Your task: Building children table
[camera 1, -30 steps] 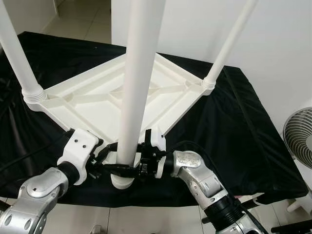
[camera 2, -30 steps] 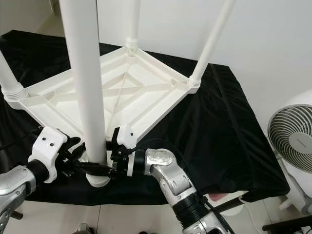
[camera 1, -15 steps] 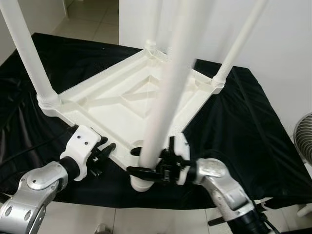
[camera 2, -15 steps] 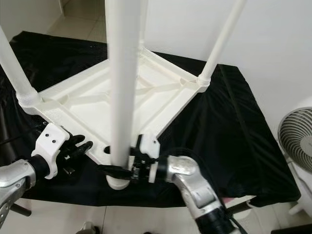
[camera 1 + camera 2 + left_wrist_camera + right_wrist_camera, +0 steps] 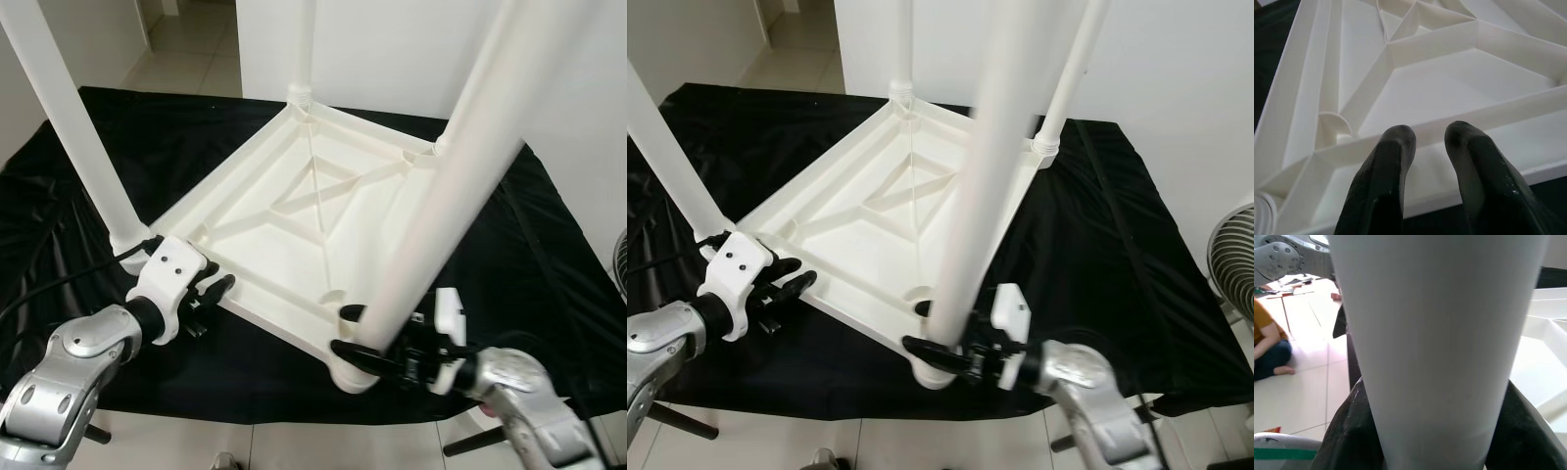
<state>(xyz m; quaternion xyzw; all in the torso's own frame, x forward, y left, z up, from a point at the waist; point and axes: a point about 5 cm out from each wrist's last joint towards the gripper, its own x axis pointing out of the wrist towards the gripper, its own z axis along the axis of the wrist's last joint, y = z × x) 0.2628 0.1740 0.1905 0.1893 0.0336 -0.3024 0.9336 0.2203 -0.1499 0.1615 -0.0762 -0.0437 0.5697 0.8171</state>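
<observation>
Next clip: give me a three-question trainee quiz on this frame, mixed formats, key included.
1. True or false: the right gripper is shut on the near table leg.
2. How many legs stand up from the upturned white tabletop? A) two B) three C) four
3. Fill in: the left gripper is open beside the tabletop's near ____.

Key: 1 true; 2 C; 3 edge.

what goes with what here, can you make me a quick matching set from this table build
Things:
1. right gripper
2. left gripper
3. table top
4. black cloth

States:
a. lies upside down, ribs showing
b. clamped round the near leg
c. open, at the table top's near edge
d. spread under everything

Pairs: 1-b, 2-c, 3-a, 4-d
</observation>
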